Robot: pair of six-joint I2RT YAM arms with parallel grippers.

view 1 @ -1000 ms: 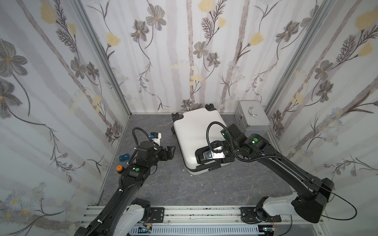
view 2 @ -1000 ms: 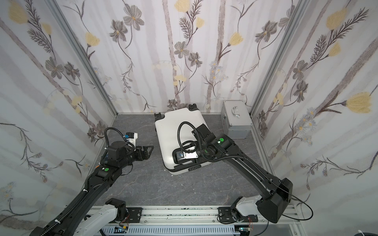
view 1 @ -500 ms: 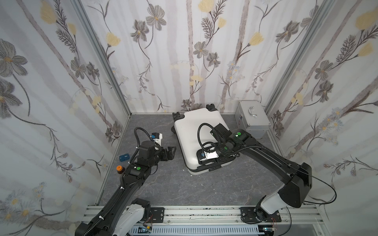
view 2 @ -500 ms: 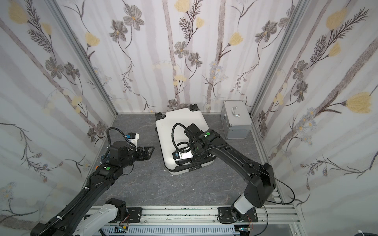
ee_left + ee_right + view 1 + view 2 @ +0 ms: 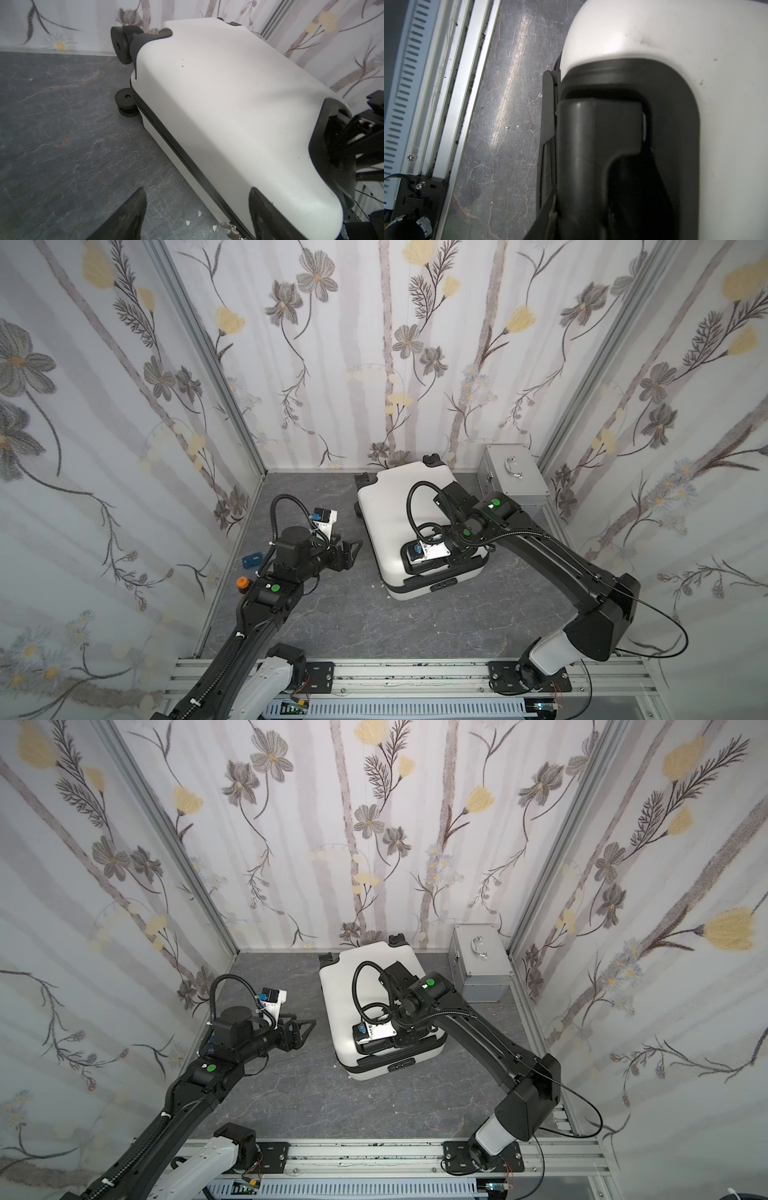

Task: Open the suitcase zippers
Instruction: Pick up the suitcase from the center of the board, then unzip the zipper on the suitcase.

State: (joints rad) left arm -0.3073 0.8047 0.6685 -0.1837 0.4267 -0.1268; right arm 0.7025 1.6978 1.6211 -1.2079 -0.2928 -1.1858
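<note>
White glossy suitcase (image 5: pixel 386 506) lying flat, black zippers (image 5: pixel 176 149) ringing its seam, left gripper (image 5: pixel 197 189) spread, right gripper (image 5: pixel 461 562) at black handle (image 5: pixel 591 145), grip unclear.

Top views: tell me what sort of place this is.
Probably a staged robot test booth, not a real room: flowered wallpaper panels in metal frames, two arms bolted to a metal rail, and a suitcase lying on the grey floor.
</note>
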